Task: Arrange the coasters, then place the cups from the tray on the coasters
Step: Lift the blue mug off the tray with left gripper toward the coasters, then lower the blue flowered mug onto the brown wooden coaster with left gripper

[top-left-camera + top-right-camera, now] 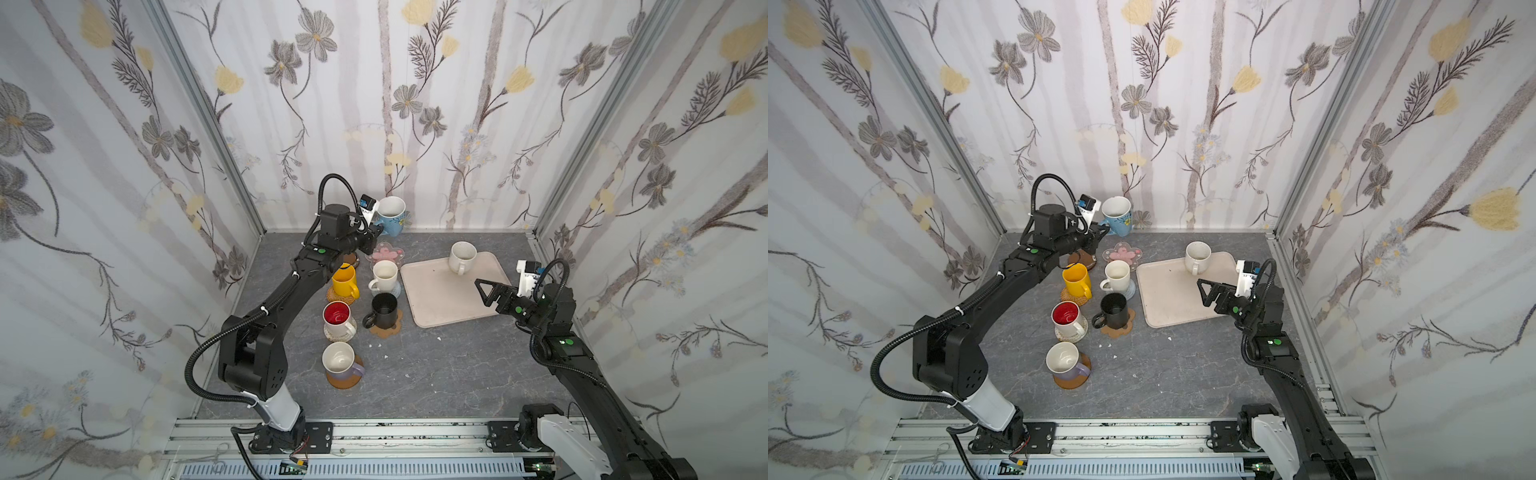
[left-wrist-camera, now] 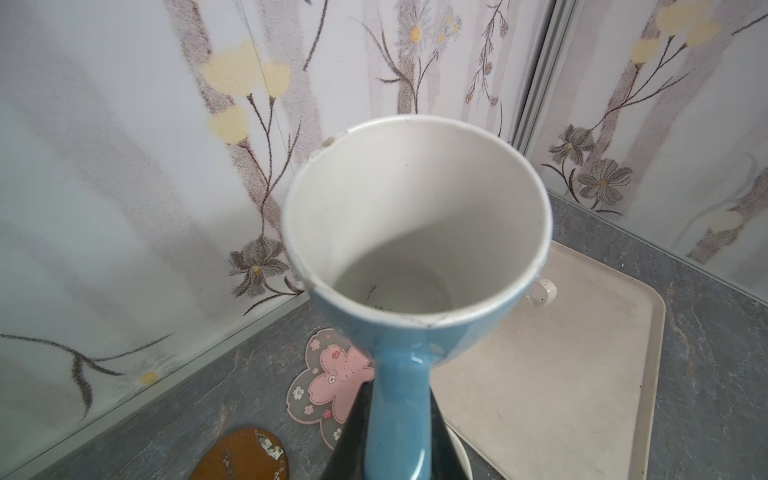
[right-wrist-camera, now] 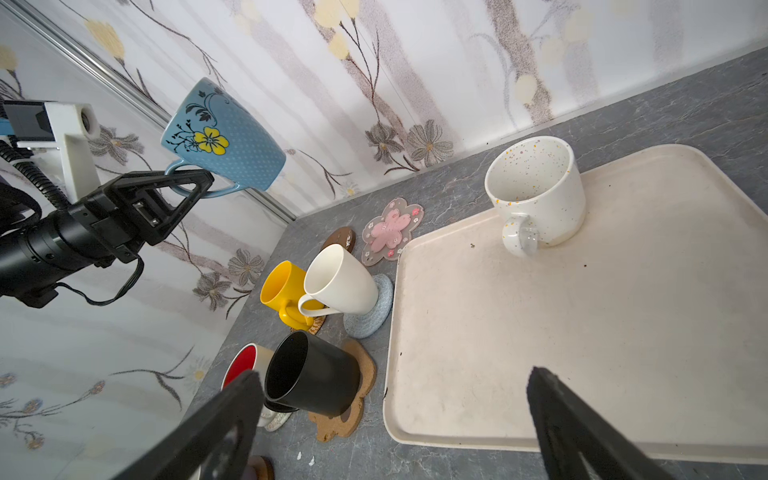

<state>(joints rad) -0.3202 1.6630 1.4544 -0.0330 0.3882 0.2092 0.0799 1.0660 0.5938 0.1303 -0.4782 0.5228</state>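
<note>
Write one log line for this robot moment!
left gripper: shut on light blue mug handle, mug in the air | right gripper: open over tray | speckled cream mug: on tray | pink flower coaster: bare

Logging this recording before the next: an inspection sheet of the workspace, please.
Surface: grey marbled tabletop.
Job's things: light blue cup held aloft by its handle; speckled cup on the tray; yellow cup, white cup, black cup, red-lined cup, lavender cup each on a coaster; pink flower coaster and brown disc bare.
Clutter: white chips.
Grippers: left gripper shut on that handle; right gripper open above the tray.
Cables: black conduits on both arms, unsnagged.
Surroundings: floral walls; aluminium rail in front.
</note>
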